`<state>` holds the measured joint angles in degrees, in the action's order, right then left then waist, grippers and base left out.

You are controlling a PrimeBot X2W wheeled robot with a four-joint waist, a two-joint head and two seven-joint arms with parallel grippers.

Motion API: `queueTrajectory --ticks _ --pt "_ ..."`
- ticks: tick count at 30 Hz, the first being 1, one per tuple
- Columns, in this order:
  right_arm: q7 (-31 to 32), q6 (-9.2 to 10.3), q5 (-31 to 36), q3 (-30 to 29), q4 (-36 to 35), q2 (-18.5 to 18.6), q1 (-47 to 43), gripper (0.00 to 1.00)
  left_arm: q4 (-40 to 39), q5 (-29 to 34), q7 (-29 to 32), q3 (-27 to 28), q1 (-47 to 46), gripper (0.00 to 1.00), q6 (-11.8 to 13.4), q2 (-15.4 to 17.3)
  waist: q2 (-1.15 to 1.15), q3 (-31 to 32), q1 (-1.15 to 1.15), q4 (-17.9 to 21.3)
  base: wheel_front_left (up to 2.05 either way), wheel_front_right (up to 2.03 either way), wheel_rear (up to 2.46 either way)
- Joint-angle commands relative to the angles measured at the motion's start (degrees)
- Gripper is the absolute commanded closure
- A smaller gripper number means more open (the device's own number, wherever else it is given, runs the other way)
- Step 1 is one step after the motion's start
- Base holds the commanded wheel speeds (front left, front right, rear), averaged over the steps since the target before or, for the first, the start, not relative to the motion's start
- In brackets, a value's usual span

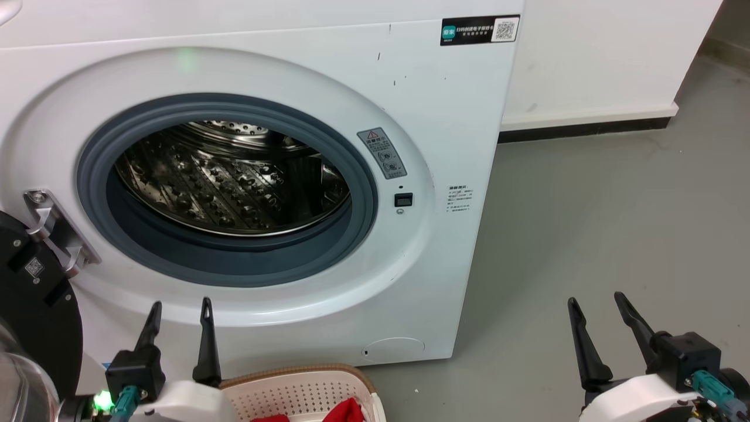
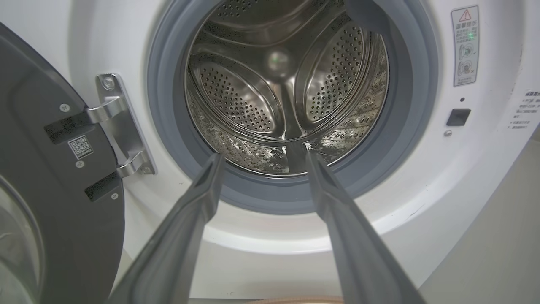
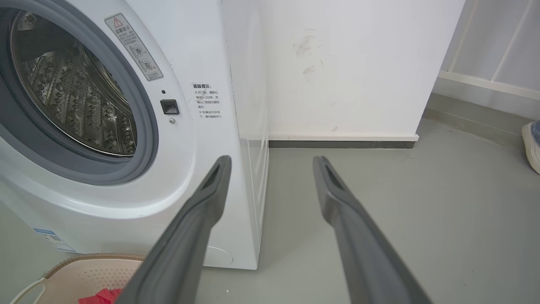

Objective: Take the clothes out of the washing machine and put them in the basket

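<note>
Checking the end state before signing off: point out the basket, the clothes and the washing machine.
the basket [image 1: 296,391]: head view, perforated cream wall.
the clothes [image 1: 347,410]: head view, red fold lying in the basket.
the washing machine [image 1: 234,181]: head view, dimpled steel drum.

One washing machine [image 1: 445,146] stands at the left, with one open door [image 1: 29,310] on one metal hinge [image 1: 55,231]. Its front carries one black label [image 1: 479,29] and one grey warning sticker [image 1: 385,153]. One basket [image 1: 304,387] sits near, holding red cloth [image 1: 345,410] in two peaks; how many pieces is unclear. The left gripper [image 1: 181,302] and the right gripper [image 1: 595,298] have two fingers [image 1: 206,346] each. One shoe [image 3: 530,145] is far right.
</note>
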<state>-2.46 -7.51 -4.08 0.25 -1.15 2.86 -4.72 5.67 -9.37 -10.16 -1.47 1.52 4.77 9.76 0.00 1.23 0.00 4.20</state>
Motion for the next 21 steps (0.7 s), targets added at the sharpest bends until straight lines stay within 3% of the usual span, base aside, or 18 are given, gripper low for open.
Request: queueTrajectory --ticks 1,21 --pt "0.19 0.04 0.19 -0.01 -0.42 0.04 -0.75 0.00 -0.20 -0.13 0.23 -0.02 0.92 0.00 0.16 -0.12 0.00 0.33 0.00 -0.03 0.00 0.00 0.00" --pt "1.04 0.04 -0.26 0.48 -2.40 0.03 -2.25 0.00 -0.86 -1.90 0.63 -0.96 4.02 0.00 0.68 -0.61 0.00 1.29 0.00 -0.61 0.00 0.00 0.00"
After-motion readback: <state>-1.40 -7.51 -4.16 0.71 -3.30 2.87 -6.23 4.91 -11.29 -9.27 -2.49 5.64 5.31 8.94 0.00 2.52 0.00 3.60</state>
